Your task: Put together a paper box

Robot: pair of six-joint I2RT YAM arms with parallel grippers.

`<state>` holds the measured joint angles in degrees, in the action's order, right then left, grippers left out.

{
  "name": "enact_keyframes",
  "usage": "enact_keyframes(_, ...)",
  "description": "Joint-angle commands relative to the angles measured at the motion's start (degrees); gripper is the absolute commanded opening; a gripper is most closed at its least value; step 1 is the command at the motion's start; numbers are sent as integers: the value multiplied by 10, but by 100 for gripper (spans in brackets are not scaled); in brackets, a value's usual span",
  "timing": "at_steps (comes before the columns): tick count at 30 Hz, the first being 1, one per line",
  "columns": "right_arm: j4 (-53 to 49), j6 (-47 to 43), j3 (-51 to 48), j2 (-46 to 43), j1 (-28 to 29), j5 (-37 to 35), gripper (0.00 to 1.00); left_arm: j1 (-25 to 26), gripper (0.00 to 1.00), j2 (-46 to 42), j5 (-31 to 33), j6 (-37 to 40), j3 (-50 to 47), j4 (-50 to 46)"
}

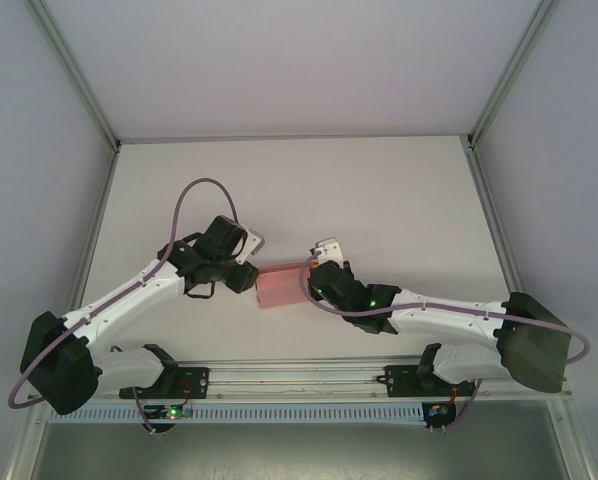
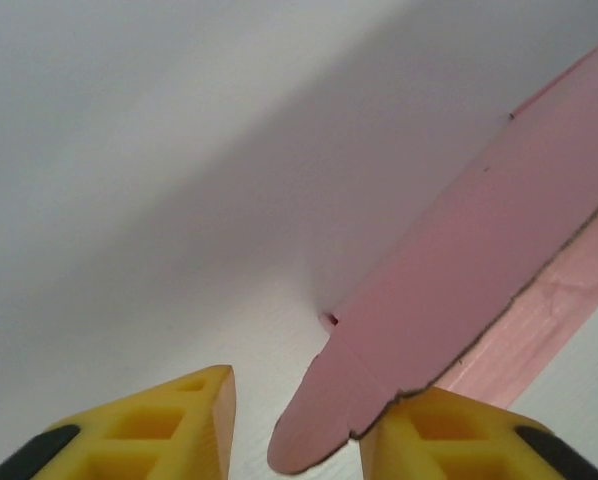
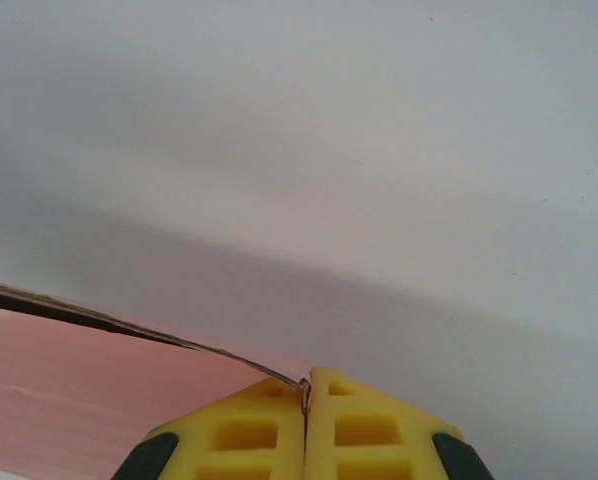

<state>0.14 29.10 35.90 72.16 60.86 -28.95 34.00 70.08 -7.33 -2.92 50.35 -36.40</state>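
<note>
The pink paper box (image 1: 282, 286) sits at mid-table between my two grippers. In the left wrist view a rounded pink flap (image 2: 349, 400) of it reaches down between my yellow fingers. The flap rests against the right finger (image 2: 459, 435), and a clear gap separates it from the left finger (image 2: 169, 420), so the left gripper (image 2: 299, 425) is open around the flap. From the right, the right gripper (image 3: 305, 400) is shut on a corner of the box's pink card edge (image 3: 129, 390), with both pads pressed together. From above, the left gripper (image 1: 247, 278) is at the box's left end and the right gripper (image 1: 314, 272) at its right end.
The white table (image 1: 379, 200) stretches behind the box, bounded by grey walls and metal frame rails (image 1: 484, 190) at the sides. Both arm bases are bolted to the near rail (image 1: 299, 380).
</note>
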Motion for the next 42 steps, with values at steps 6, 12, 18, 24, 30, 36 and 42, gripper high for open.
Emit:
enact_keyframes(6,-59,-17,-9,17,0,26,0,-4,1,22,-59,-56,29,29)
enact_keyframes(12,-65,-21,-7,25,10,-12,0,-5,4,24,-120,-130,42,22)
enact_keyframes(18,-62,-27,-11,24,13,-11,0,-5,17,29,-75,-136,53,-15)
enact_keyframes(24,-59,-29,-15,19,13,-8,0,-5,24,42,-11,-121,83,-68)
enact_keyframes(30,-59,-29,-14,21,13,-4,0,-5,13,45,-12,-116,78,-73)
enact_keyframes(36,-63,-35,-11,37,14,-10,0,-4,0,48,-54,-132,83,-56)
enact_keyframes(42,-75,-45,-2,53,32,-58,0,-4,0,47,-91,-186,109,-65)
